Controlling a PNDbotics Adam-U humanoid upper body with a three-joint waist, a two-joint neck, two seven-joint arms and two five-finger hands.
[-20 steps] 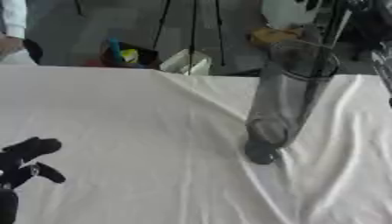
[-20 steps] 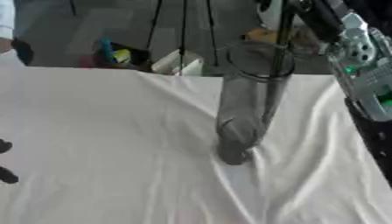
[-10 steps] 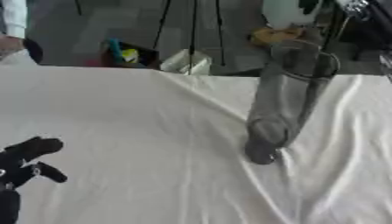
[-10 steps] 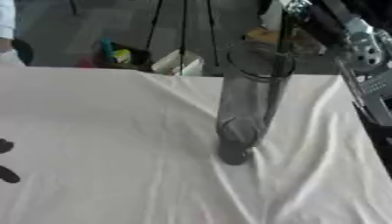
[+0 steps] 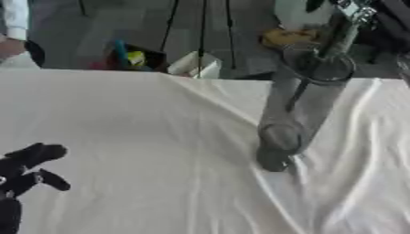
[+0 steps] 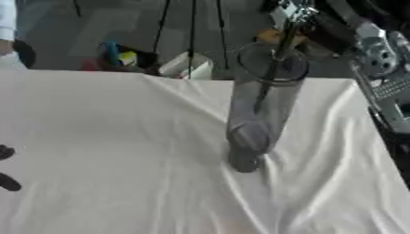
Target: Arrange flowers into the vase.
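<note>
Right eye view: the right hand, fingers seemingly clamped on a flower stem, lowers it into the vase; the left hand rests, fingers apart.

Lab or studio: tripod legs, white-clothed table.
</note>
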